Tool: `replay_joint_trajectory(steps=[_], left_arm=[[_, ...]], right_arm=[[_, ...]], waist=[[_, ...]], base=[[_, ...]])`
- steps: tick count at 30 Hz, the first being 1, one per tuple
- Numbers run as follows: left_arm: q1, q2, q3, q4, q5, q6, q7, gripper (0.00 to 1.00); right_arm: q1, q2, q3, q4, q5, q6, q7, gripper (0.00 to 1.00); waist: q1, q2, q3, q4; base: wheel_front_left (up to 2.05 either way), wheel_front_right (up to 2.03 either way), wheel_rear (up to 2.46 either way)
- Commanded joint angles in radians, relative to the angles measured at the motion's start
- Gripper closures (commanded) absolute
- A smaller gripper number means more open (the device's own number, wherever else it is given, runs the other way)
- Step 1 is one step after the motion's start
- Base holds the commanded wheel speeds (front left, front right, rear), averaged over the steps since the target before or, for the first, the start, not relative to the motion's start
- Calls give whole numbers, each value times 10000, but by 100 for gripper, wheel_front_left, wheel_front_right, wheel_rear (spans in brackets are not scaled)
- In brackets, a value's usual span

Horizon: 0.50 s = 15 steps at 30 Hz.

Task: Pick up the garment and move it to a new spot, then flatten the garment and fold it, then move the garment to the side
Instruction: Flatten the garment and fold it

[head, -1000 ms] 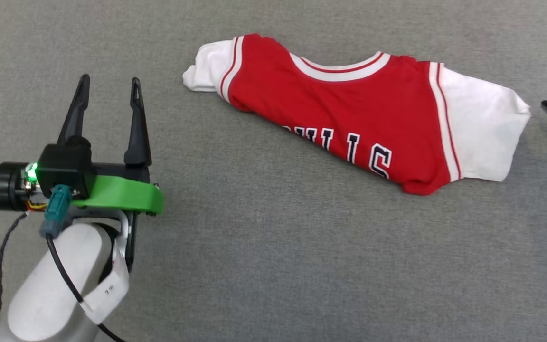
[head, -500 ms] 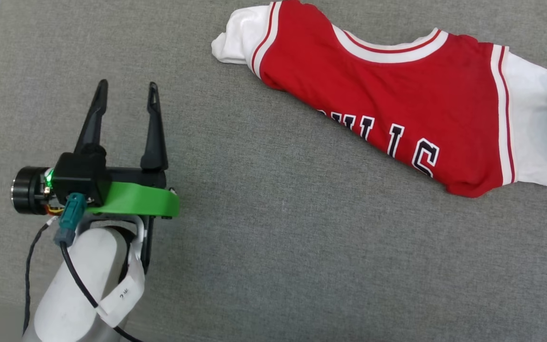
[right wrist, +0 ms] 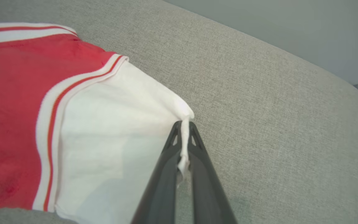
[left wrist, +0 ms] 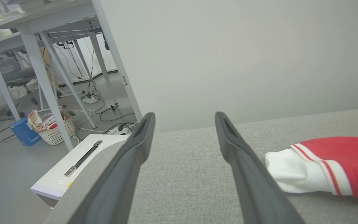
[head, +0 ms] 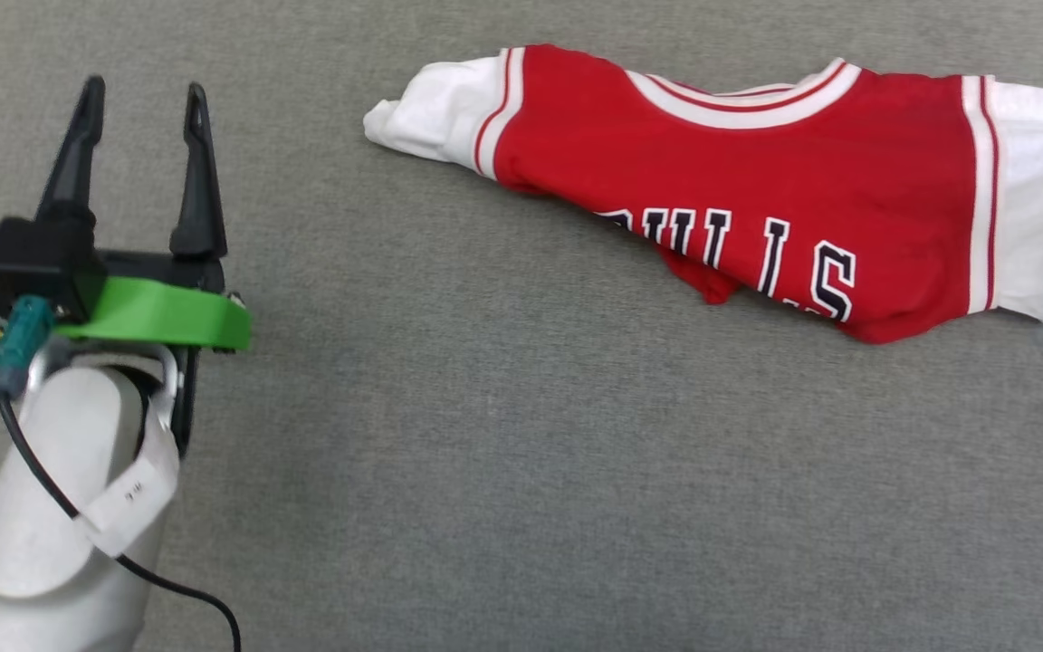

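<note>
The garment point(head: 739, 190), a red jersey shirt with white sleeves and black lettering, lies bunched across the grey cushion at the upper right of the head view. My right gripper point(right wrist: 184, 124) is shut on the edge of its white sleeve point(right wrist: 113, 130), with a fold of cloth pinched between the fingers. My left gripper point(head: 139, 91) hovers at the left, open and holding nothing, well apart from the garment's other white sleeve point(head: 435, 113). That sleeve point(left wrist: 294, 174) lies just right of the left gripper point(left wrist: 183, 116) in the left wrist view.
The grey upholstered surface point(head: 503, 471) spreads wide in front of and below the garment. Its left edge point(left wrist: 82, 174) drops to the floor, where a white box point(left wrist: 73, 165), a basket point(left wrist: 54, 130), cables and desk legs point(left wrist: 42, 84) stand.
The right gripper has reached the white sleeve and closed on it. The shirt's lower hem has pulled out a little. The head camera has shifted, so the whole picture moved.
</note>
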Motion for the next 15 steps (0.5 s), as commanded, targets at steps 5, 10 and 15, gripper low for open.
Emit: replay_joint_trajectory(steps=[5, 10, 15], left_arm=[[-3111, 843, -776, 1356, -191, -1667, 1511, 0], [-5076, 940, -1816, 2269, -868, -2035, 3264, 0], [-6793, 1041, -3236, 3403, -2562, -2067, 5591, 0]], right_arm=[[1204, -445, -688, -655, 284, -9, -453, 100], [1261, -226, -901, -964, 131, -9, -454, 100], [1081, 0, -924, -1321, -58, -9, -354, 100]], waist=[[0, 0, -106, -771], [0, 0, 117, -963], [0, 0, 470, -1257]], base=[[0, 0, 0], [0, 0, 0], [0, 0, 0]])
